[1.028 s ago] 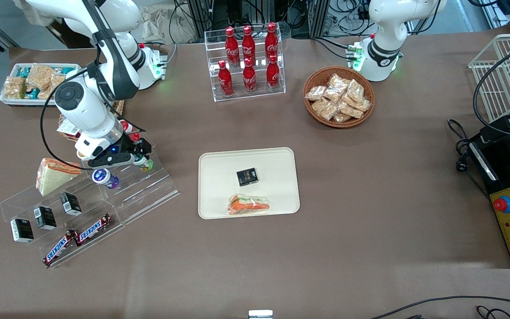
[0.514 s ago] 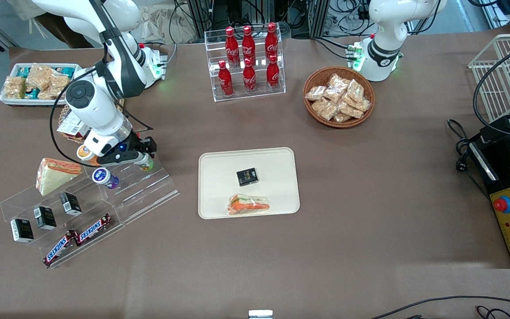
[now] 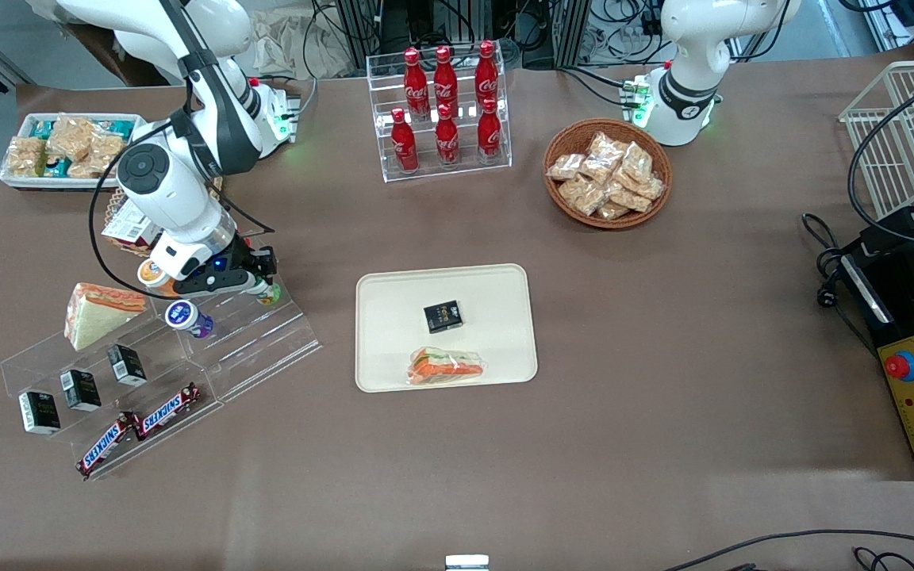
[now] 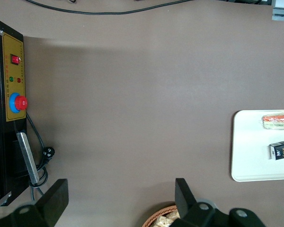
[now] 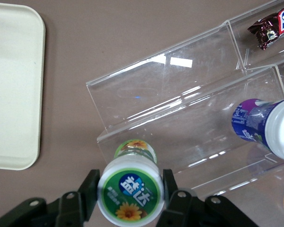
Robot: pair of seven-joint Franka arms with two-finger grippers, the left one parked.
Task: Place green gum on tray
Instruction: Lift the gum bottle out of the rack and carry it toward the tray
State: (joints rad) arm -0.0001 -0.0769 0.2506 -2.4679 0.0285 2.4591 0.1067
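Note:
The green gum (image 3: 269,296) is a small green bottle with a white lid and a green-and-yellow label. It stands at the upper step of a clear acrylic stand (image 3: 266,341), at the end nearest the tray. My right gripper (image 3: 262,285) is shut on the green gum (image 5: 130,189), with one finger (image 5: 91,187) on each side of the lid. The cream tray (image 3: 393,293) lies on the table beside the stand, toward the parked arm's end. It also shows in the right wrist view (image 5: 9,94) and the left wrist view (image 4: 251,156).
A purple gum bottle (image 3: 187,317) and an orange one (image 3: 154,274) stand on the same stand, with Snickers bars (image 3: 167,408) on a lower step. A black box (image 3: 443,316) and a wrapped sandwich (image 3: 445,367) lie on the tray. A cola rack (image 3: 445,111) stands farther from the camera.
My arm has moved slightly toward the tray, uncovering part of the orange bottle. The gripper and the green gum have shifted slightly toward the tray.

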